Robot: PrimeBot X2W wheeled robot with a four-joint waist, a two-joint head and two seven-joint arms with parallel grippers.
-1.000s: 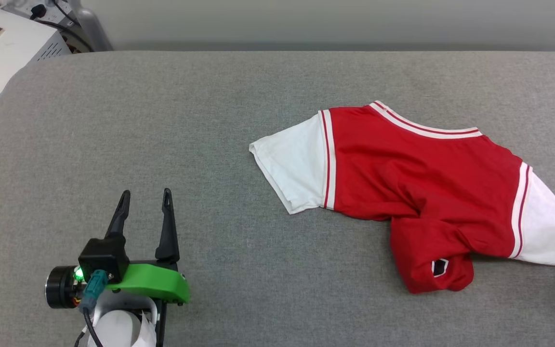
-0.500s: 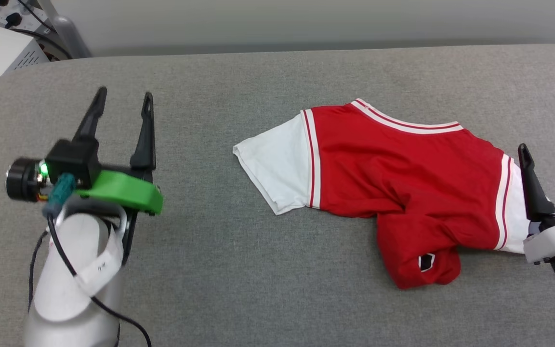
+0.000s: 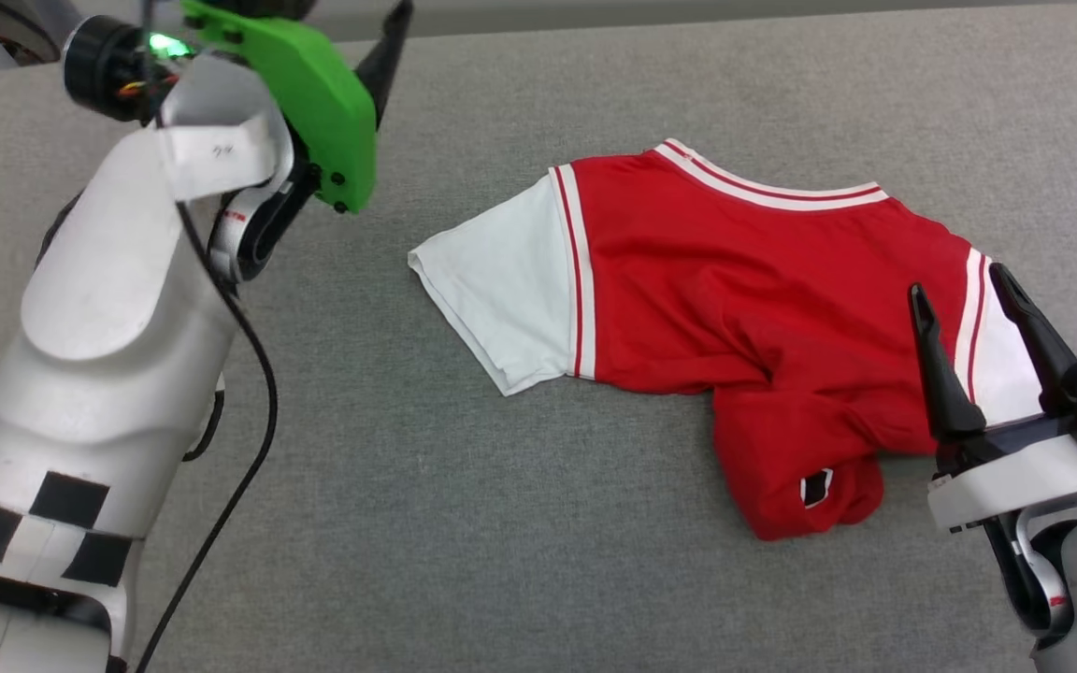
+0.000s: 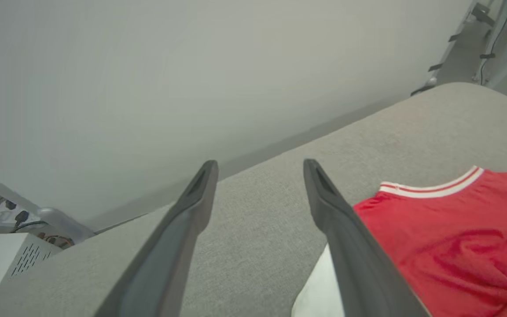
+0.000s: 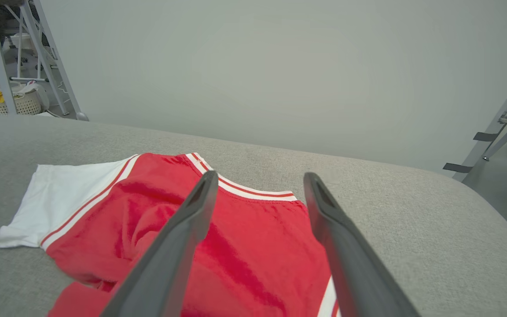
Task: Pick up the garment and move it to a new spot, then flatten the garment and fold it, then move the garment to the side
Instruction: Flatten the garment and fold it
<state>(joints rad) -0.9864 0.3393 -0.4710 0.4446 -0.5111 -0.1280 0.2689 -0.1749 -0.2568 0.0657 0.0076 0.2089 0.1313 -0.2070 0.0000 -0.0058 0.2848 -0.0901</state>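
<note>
Right end effector (image 3: 957,282): two long dark fingers spread, nothing between them. It sits at the right of the head frame, tips over the right-hand end of the cloth where red body meets white sleeve. Whether it touches the cloth cannot be told; its own wrist view suggests it hangs above.

Left end effector (image 4: 259,164): fingers likewise spread and empty. It is raised at the upper left of the head frame, well apart from the cloth.

Garment: red jersey shirt with white short sleeves and white-and-red striped trim (image 3: 735,280), on the grey fabric-covered tabletop (image 3: 464,523), centre-right of the head frame. Its long axis runs sleeve to sleeve, left to right across the frame, dipping a little toward the right. The collar trim (image 3: 763,192) lies toward the top. The lower body is bunched into a lump at the lower right, with a small black-and-white hem tag (image 3: 816,488) showing on it. Not flat.

Judgement: the first pick-up is not yet made. The right arm is plainly nearer, with cloth directly under and ahead of its fingers. The left would have to cross bare tabletop rightward and down-frame to reach the near white sleeve (image 3: 501,290).
</note>
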